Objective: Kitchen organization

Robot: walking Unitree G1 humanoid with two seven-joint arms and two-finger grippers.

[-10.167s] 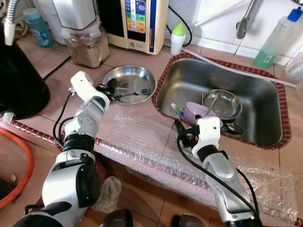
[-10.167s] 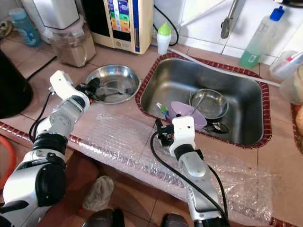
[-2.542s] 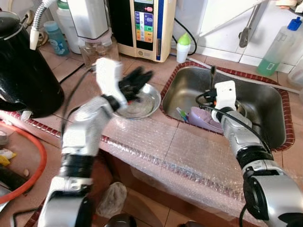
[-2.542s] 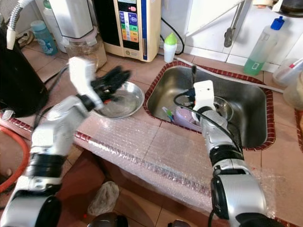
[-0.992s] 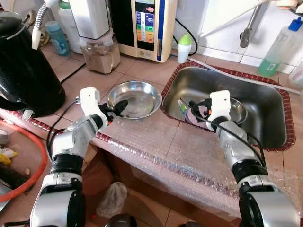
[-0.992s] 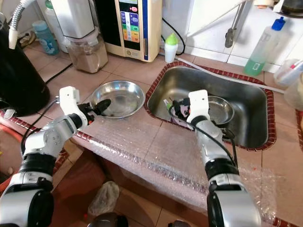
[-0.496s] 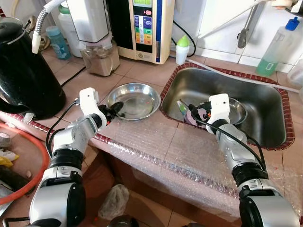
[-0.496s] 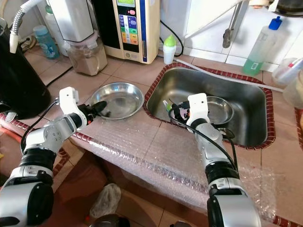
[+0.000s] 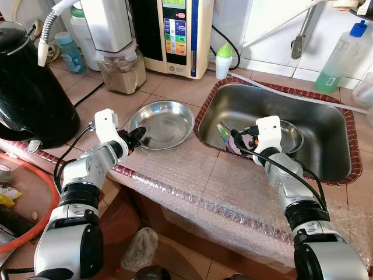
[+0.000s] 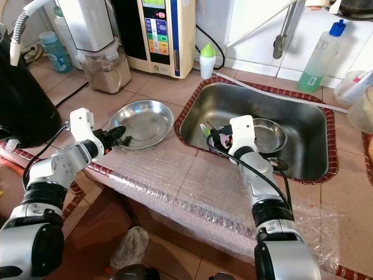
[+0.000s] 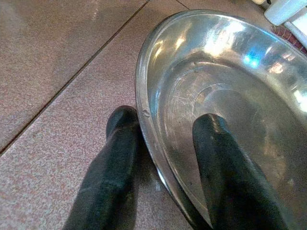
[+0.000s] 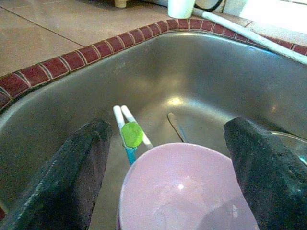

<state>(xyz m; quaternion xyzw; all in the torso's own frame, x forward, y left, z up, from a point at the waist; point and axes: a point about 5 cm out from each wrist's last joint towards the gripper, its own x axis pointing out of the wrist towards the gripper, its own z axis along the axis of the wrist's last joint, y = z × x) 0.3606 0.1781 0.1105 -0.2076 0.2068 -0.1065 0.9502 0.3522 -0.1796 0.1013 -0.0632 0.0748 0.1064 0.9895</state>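
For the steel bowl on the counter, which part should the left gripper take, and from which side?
The thin raised rim of the steel bowl on the side nearest the robot, coming in low across the counter. The bowl is wide and shallow, so only its wall fits between two fingers. The left gripper is placed that way: open, one finger inside the bowl and one outside against the rim, not yet closed.
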